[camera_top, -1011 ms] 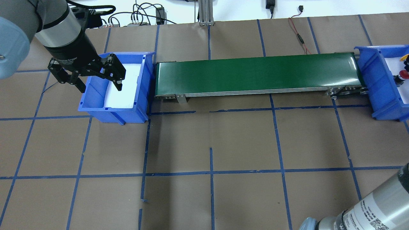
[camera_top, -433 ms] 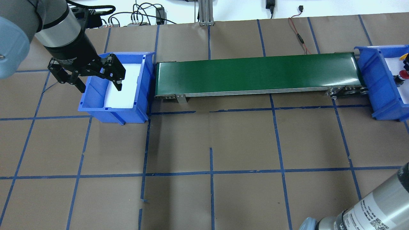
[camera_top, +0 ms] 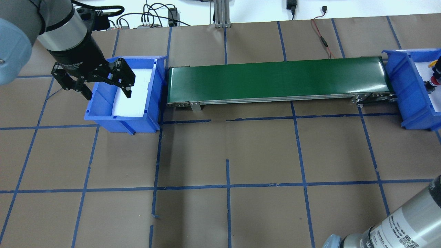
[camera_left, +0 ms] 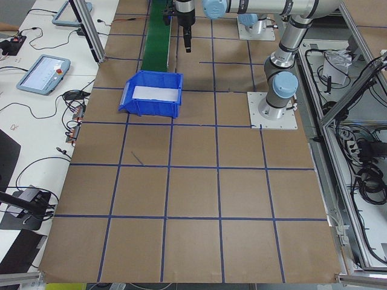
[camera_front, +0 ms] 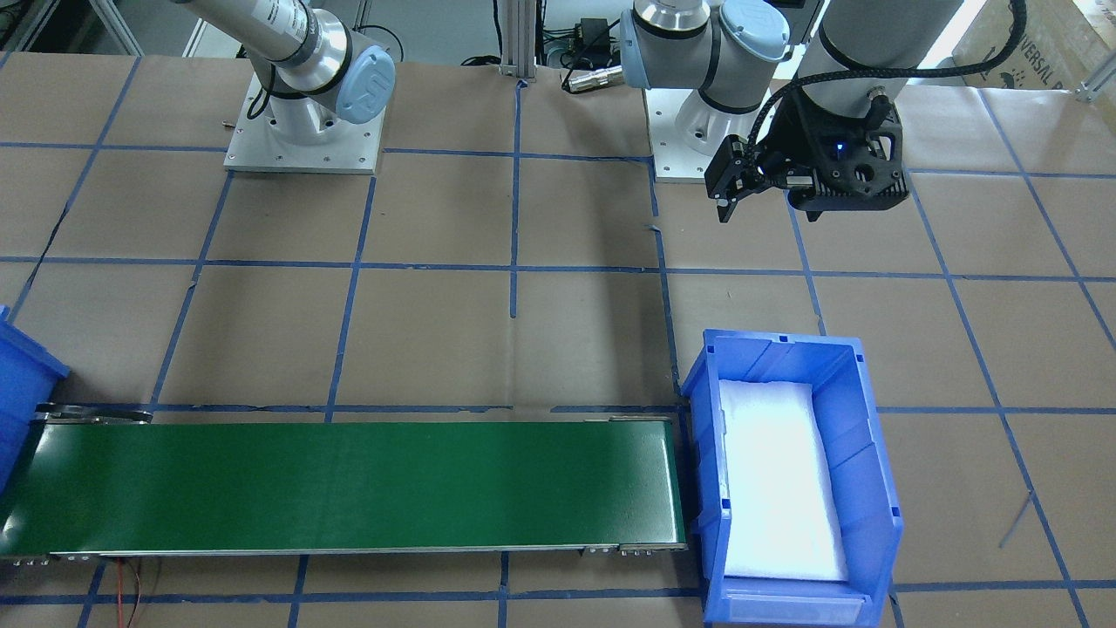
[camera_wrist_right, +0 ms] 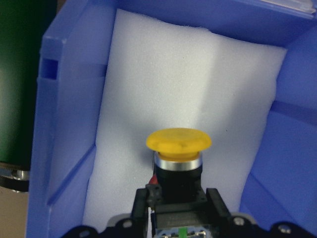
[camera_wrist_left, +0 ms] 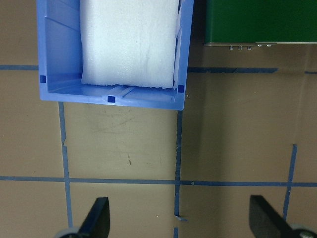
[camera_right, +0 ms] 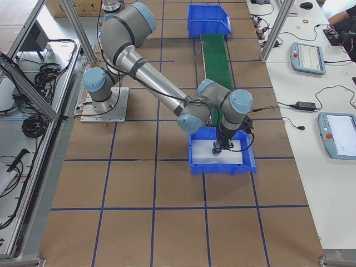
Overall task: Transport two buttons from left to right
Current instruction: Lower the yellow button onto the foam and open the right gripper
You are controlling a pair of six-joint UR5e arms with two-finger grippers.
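Only the right wrist camera shows it plainly: the right tool [camera_wrist_right: 179, 197] pinches the black body of the yellow button [camera_wrist_right: 178, 143], cap pointing away from the wrist, above the white foam [camera_wrist_right: 148, 74] lining the right bin [camera_wrist_right: 64, 104]. The overhead view cuts that bin at the frame's edge. It gives only a sliver of yellow there, plus the red button [camera_top: 436, 81], which lies inside the bin just beside the tool. Seen from the right end of the worktop [camera_top: 262, 155], the right arm [camera_right: 156, 78] hides most of both buttons with its own wrist. At the left end, the left tool [camera_top: 108, 93] hangs high on the robot's side of the left bin [camera_top: 120, 124], its fingers [camera_wrist_left: 98, 218] spread wide. That bin is lined with a foam pad [camera_top: 136, 93]. A green conveyor belt [camera_top: 275, 77] runs between the bins, each end close to one of them. Blue tape squares off the brown paper, while cables [camera_top: 155, 15] and a red wire [camera_top: 322, 38] trail at the far edge. The count: two buttons, two bins, one belt, two tools.
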